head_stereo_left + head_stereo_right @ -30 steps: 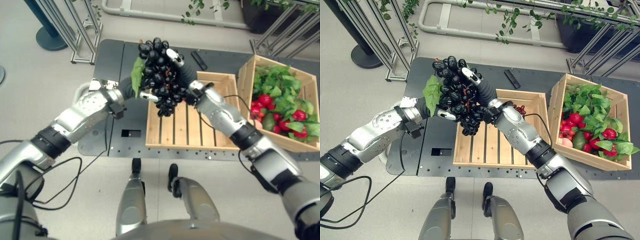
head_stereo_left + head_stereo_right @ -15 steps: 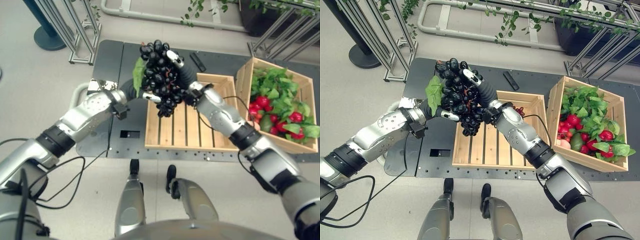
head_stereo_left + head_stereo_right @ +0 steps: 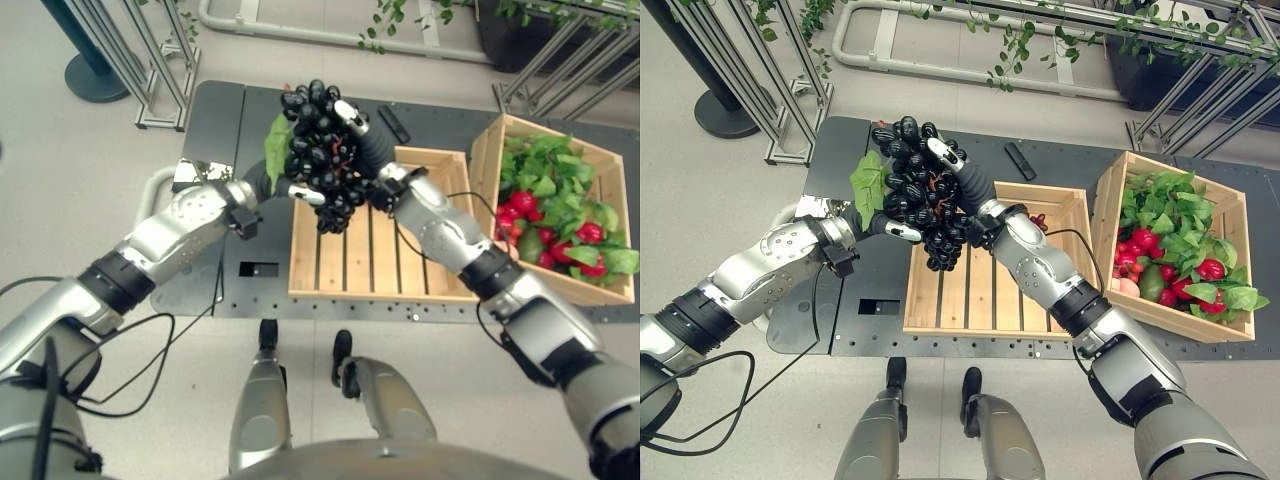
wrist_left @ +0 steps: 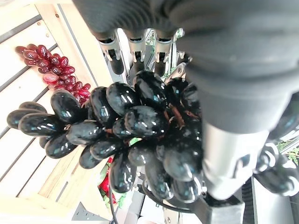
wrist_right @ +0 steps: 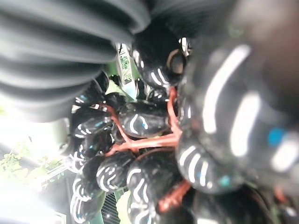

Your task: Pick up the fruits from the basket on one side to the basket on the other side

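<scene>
So in the left eye view both hands are up on one big bunch of black grapes [image 3: 322, 155], held in the air over the left rim of the slatted wooden crate [image 3: 372, 262]: the left hand [image 3: 283, 188] comes in from the left side with a silver finger held under the bunch, and the right hand [image 3: 352, 122] wraps it from the right, a finger lying across the top. The right eye view shows a green leaf [image 3: 867, 183] hanging off the bunch's left side, a little red grape cluster [image 3: 1041, 220] in the crate's far corner, and the second crate [image 3: 1172, 247] on the right, full of leaves and red fruit. Left wrist view: fingers [image 4: 135, 50] spread open at the bunch (glossy, very close). Right wrist view: black grapes on reddish stems [image 5: 145, 142] pressed right against the dark cover.
</scene>
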### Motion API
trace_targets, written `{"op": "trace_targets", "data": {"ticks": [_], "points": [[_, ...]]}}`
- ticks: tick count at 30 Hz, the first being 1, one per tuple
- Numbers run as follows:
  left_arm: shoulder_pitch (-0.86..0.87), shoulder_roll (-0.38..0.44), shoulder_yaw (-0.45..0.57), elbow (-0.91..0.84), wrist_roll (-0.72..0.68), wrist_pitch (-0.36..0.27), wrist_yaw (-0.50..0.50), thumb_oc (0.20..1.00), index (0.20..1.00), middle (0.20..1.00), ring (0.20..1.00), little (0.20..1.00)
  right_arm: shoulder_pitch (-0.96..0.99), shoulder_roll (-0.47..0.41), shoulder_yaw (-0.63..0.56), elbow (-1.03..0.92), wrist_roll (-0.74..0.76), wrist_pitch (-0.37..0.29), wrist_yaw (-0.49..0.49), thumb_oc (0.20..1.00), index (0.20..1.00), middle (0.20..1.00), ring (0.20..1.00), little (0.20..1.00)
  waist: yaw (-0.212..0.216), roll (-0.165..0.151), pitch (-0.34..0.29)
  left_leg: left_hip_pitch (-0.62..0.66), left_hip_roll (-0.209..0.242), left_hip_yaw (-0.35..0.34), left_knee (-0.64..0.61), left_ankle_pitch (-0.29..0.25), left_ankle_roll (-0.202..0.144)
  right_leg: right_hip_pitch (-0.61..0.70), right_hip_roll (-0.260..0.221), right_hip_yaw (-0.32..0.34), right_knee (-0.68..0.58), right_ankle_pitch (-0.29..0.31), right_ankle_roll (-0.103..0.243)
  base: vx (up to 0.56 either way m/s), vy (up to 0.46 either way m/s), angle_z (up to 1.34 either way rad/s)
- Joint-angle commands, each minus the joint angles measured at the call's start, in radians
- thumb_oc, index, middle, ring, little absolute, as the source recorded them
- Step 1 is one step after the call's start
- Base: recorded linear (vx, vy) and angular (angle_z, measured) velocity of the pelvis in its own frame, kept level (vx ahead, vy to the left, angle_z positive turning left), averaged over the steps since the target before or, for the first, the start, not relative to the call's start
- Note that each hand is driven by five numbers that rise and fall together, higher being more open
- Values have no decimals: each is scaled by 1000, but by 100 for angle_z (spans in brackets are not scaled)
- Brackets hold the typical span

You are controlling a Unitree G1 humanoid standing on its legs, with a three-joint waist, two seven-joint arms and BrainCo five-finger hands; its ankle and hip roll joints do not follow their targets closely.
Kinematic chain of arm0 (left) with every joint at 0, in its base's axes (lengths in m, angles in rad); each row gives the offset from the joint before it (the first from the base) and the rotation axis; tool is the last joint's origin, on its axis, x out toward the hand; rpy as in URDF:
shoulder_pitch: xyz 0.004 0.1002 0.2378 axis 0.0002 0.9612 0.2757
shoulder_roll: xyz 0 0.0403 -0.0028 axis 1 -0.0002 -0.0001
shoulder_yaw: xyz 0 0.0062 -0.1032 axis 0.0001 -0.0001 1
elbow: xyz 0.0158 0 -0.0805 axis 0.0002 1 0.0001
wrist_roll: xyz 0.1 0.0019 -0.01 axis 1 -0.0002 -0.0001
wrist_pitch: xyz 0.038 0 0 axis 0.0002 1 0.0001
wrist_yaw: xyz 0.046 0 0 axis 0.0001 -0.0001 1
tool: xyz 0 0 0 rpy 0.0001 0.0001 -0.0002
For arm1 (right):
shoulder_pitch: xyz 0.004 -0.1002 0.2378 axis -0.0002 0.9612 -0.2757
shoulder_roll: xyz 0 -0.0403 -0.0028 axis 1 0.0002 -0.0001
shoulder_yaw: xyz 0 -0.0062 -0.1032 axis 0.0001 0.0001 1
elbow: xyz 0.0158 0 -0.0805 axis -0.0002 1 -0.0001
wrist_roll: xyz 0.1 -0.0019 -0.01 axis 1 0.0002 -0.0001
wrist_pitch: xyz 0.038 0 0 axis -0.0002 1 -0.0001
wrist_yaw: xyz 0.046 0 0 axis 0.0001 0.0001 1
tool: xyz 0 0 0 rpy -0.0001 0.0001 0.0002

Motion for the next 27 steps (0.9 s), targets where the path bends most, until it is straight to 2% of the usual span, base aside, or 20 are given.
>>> {"op": "trace_targets", "data": {"ticks": [1, 27], "points": [[-18, -104, -102, -160, -21, -18, -86, 200, 200, 200, 200, 200, -189, 94, -47, -20, 68, -91, 6, 200, 200, 200, 200, 200, -14, -27, -40, 46, 8, -12, 31, -101, 5, 44, -100, 49, -65, 60, 155, 0, 0, 0], [9, -130, -83, -148, -14, -18, -69, 200, 200, 200, 200, 200, -167, 104, -43, -7, 74, -74, 4, 200, 200, 200, 200, 200, -12, -25, -36, 47, 5, -10, 24, -102, 9, 39, -103, 56, -64, 61, 157, 0, 0, 0]]}}
